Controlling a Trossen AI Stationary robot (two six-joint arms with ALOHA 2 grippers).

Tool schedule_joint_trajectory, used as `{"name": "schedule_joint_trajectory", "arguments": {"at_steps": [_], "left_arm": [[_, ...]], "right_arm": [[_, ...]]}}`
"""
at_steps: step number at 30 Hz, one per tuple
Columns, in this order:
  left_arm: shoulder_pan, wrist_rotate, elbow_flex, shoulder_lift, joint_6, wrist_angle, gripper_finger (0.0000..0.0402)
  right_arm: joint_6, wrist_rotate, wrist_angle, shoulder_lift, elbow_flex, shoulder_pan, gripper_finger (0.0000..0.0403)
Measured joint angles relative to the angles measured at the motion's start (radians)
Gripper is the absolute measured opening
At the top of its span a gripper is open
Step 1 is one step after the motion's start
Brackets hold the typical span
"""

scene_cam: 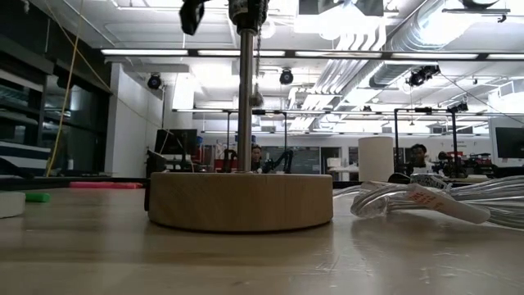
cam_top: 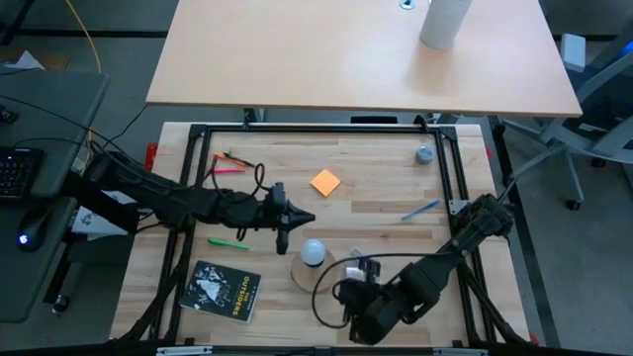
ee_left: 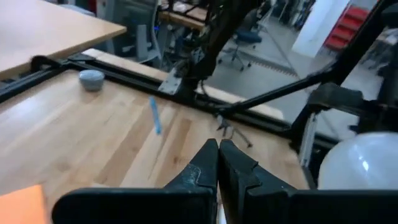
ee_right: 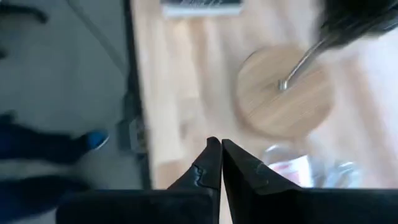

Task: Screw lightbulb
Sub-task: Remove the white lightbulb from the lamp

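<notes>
We record the lightbulb (cam_top: 314,251) mounted over the wooden disc (cam_top: 303,272), its globe showing beside the left gripper (ee_left: 218,163), whose fingers are clenched together on nothing, just beside the bulb on the orange note's (cam_top: 325,182) side. The right gripper (ee_right: 221,163), likewise pressed closed and empty, hangs near the disc on the opposite side, above a clear plastic packet (scene_cam: 426,199) whose contents we cannot tell. Farther from the disc lie a black booklet (cam_top: 223,291), a green marker (cam_top: 228,242) and a blue pen (cam_top: 419,210).

Dark jointed arms, black cables
</notes>
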Motion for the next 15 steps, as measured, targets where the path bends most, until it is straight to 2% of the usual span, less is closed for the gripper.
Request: {"name": "schedule_joint_trajectory", "arguments": {"at_steps": [5, 8, 10, 12, 15], "left_arm": [[-0.006, 0.094, 0.0, 0.039, -0.022, 0.059, 0.0], [-0.021, 0.101, 0.0, 0.044, -0.037, 0.05, 0.0], [-0.032, 0.088, 0.0, 0.044, -0.033, 0.051, 0.0], [-0.046, 0.056, 0.0, 0.044, -0.024, 0.051, 0.0], [-0.066, 0.005, 0.0, 0.044, -0.012, 0.044, 0.0]], "right_arm": [[-0.003, 0.116, -0.088, -0.011, 0.0, 0.006, 0.0002], [0.083, 0.111, -0.262, -0.019, 0.0, 0.003, 0.0001], [0.129, 0.117, -0.312, -0.021, 0.0, 0.005, 0.0001], [0.17, 0.185, -0.266, -0.022, 0.0, 0.014, 0.0], [0.156, 0.279, -0.076, -0.026, 0.0, 0.022, 0.0]]}}
